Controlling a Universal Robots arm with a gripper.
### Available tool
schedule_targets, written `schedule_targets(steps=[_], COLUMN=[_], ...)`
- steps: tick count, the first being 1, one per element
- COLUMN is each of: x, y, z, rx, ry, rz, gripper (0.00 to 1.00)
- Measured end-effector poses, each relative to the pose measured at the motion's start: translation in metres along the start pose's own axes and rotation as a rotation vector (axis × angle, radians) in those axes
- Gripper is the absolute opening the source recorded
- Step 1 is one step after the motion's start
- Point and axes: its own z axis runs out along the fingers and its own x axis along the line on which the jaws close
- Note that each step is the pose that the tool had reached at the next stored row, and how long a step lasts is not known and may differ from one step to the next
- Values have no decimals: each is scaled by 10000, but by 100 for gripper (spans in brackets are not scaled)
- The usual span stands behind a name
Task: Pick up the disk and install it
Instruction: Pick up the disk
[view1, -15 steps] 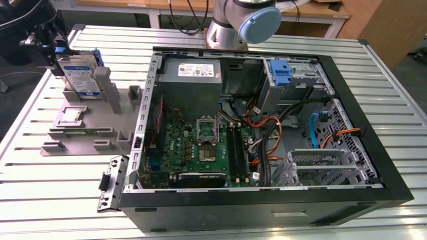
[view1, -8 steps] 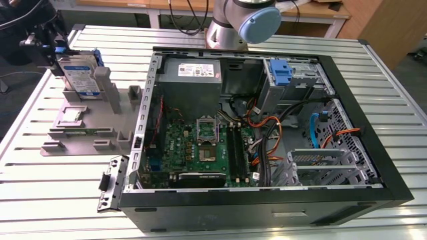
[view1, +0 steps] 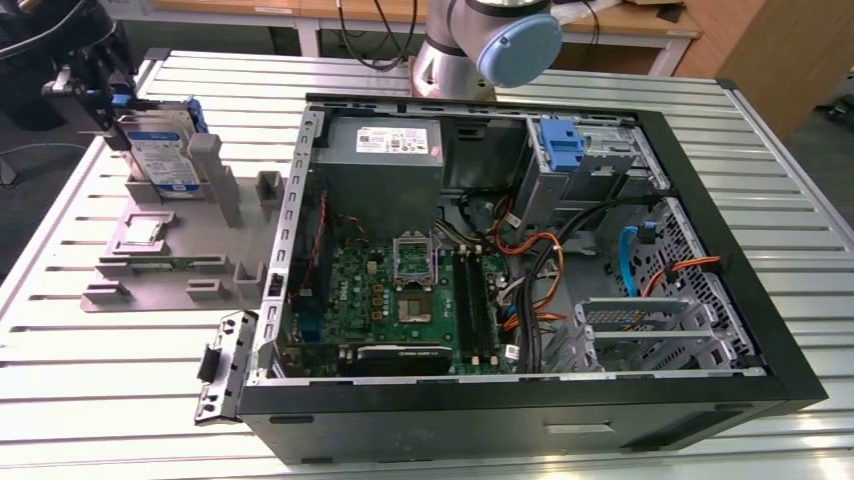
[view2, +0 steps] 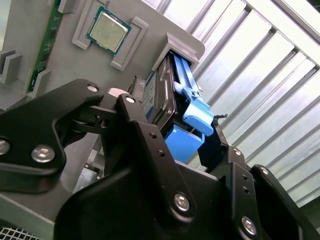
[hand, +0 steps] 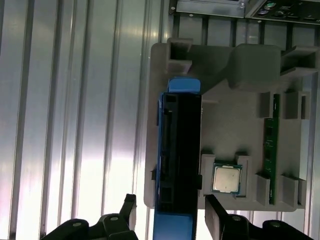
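Note:
The disk (view1: 163, 155), a silver drive with a white-and-blue label in a blue carrier rail, stands on edge in a slot of the grey fixture (view1: 174, 235) at the exterior view's left. My gripper (view1: 96, 98) hangs over its top end. In the first wrist view the disk (hand: 179, 160) is seen edge-on, and my gripper (hand: 170, 210) straddles it, open. One fingertip stands a little off one face and the other is close to the opposite face. In the second wrist view the black fingers (view2: 137, 125) flank the disk (view2: 161, 100) and its blue latch (view2: 197, 117).
The fixture also holds a small square chip (hand: 226, 179) and a green memory stick (hand: 270, 150). An open computer case (view1: 534, 390) lies at the exterior view's right, with a motherboard (view1: 400, 290), cables and a blue bracket (view1: 562, 145) in its bay. All rests on a slatted metal table (view1: 107, 400).

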Motion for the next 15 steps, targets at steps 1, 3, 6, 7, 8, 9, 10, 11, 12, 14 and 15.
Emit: schedule_targets(steps=[1, 3, 6, 7, 8, 9, 10, 11, 12, 14, 15], x=[4, 18, 38, 40, 40, 41, 41, 41, 42, 41, 42], y=[0, 1, 2, 2, 2, 2, 2, 2, 2, 2, 2], z=[0, -1, -2, -3, -5, -7, -7, -7, -7, -7, -7], rx=[0, 3, 4, 6, 7, 8, 7, 7, 7, 8, 8], ry=[0, -2, -5, -7, -7, -8, -8, -8, -8, -8, -8], rz=[7, 41, 165, 239, 269, 289, 305, 308, 311, 316, 318], gripper=[67, 60, 60, 60, 60, 60, 60, 60, 60, 60, 60])
